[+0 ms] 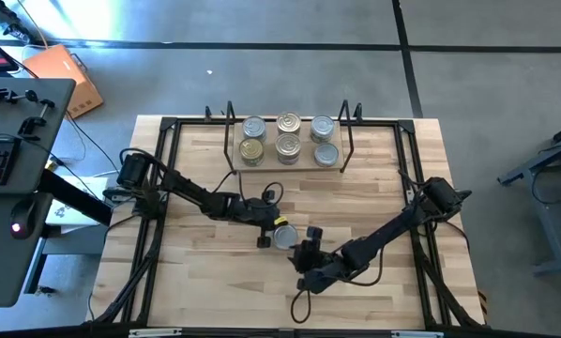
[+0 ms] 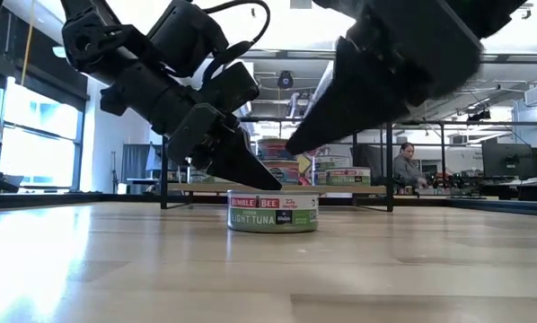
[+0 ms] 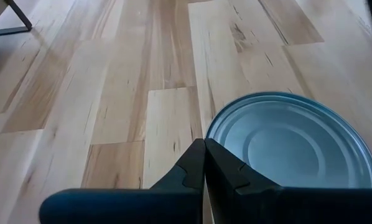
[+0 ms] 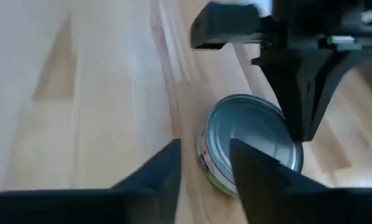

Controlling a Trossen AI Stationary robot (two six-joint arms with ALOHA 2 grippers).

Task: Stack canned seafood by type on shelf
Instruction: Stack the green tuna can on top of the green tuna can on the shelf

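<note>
Loose silver-topped tin point(image 1: 283, 236) mid-table (unshelved); shelf point(image 1: 288, 168) holds six, seemingly; left gripper point(image 1: 265, 240) pinched together beside it, right gripper point(image 1: 308, 249) slightly parted, empty.

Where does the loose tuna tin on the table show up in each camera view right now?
High view: the tuna tin lies mid-table, between the left gripper and the right gripper.
Low view: tin at centre, under both arms.
Left wrist view: tin, lower right, beside the shut fingers.
Right wrist view: tin just past the parted fingers.
Shared landmark: the left gripper's tip beside the tin's rim.
</note>
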